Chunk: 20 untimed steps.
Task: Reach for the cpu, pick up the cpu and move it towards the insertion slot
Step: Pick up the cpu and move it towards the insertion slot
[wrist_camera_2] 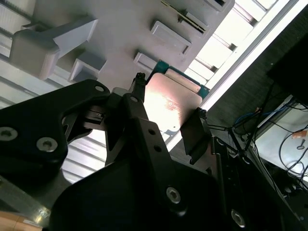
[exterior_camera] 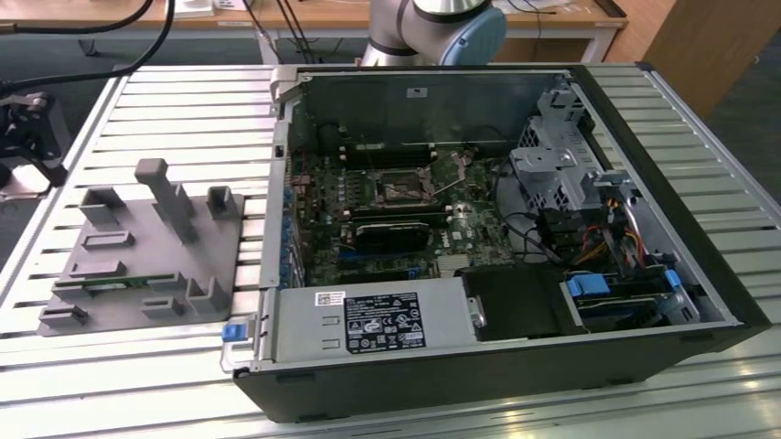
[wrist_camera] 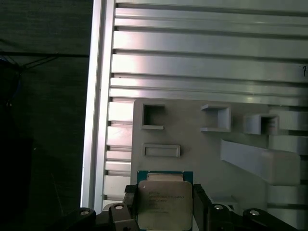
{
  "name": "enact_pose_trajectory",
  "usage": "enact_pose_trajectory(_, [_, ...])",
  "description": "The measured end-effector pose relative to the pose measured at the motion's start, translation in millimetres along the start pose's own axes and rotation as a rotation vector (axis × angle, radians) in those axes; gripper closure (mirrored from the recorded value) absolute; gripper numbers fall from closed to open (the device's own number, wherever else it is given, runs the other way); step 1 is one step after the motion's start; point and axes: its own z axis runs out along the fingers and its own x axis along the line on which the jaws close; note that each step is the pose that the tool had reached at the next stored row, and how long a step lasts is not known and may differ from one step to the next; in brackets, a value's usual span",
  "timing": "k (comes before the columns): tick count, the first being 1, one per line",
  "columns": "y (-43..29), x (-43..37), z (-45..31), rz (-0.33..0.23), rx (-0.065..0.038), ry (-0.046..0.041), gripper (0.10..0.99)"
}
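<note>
Gripper [wrist_camera_2: 169, 96]: black fingers [wrist_camera_2: 136, 103] pinching the cpu [wrist_camera: 164, 202] by opposite edges, grey fixture plate [wrist_camera: 192, 149] just beyond them; best carried level, clear of its raised blocks [wrist_camera: 262, 161].

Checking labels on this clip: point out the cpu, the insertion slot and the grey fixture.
cpu [wrist_camera: 163, 206], first wrist view, silver metal top.
insertion slot [exterior_camera: 401, 188], exterior view, dark centre.
grey fixture [exterior_camera: 128, 261], exterior view, flat base.
</note>
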Motion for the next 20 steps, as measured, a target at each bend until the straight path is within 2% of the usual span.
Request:
enact_pose_trajectory(11, [0.2,0.0,-4.5,0.000,0.000,0.0003,0.541])
enact_pose_trajectory(20, [0.9,0.1,-17.0,0.000,0.000,0.0002,0.541])
